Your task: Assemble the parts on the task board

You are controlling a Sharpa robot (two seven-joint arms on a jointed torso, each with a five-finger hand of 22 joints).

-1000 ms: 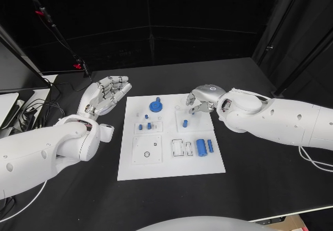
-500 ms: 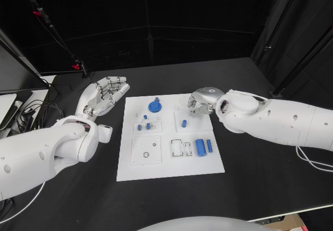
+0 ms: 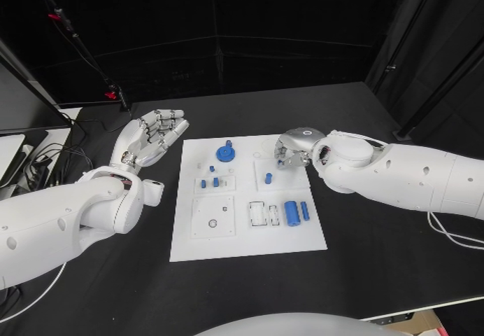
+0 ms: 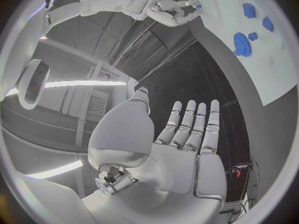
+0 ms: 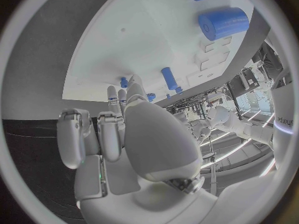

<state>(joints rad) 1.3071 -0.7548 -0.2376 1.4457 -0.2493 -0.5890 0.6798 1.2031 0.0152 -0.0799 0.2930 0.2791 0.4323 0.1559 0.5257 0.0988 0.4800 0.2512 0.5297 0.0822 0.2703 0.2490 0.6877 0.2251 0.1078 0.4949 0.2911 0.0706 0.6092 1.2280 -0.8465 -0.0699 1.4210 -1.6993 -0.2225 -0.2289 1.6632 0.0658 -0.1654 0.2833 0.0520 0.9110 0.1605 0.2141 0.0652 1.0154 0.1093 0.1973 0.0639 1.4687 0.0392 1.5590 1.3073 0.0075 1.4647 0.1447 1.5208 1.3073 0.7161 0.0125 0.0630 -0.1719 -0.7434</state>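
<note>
— What sits nearest on the task board [image 3: 252, 245]?

— The near part is bare white. A little farther, left of centre, there is a square recess with a small ring [image 3: 212, 225] in it. To its right stand pale rectangular frames [image 3: 264, 214], then a large blue cylinder [image 3: 290, 213] and just beside it a slimmer blue peg [image 3: 305, 212].

— And past that?

— On the left, a few small blue pins [image 3: 209, 184] in an oblong plate. In the middle, one short blue peg [image 3: 268, 178]. Farther still, the blue gear [image 3: 226, 154] lies near the board's far edge.

— Where is the right hand?

— The right hand [image 3: 289, 150] hovers over the board's far right part, fingers curled inward toward the surface. I cannot tell whether it has anything pinched.

— And the left one?

— The left hand [image 3: 153, 136] is off the board to the left, over the black table [image 3: 383, 259], palm up, fingers straight and close together, holding nothing.
</note>
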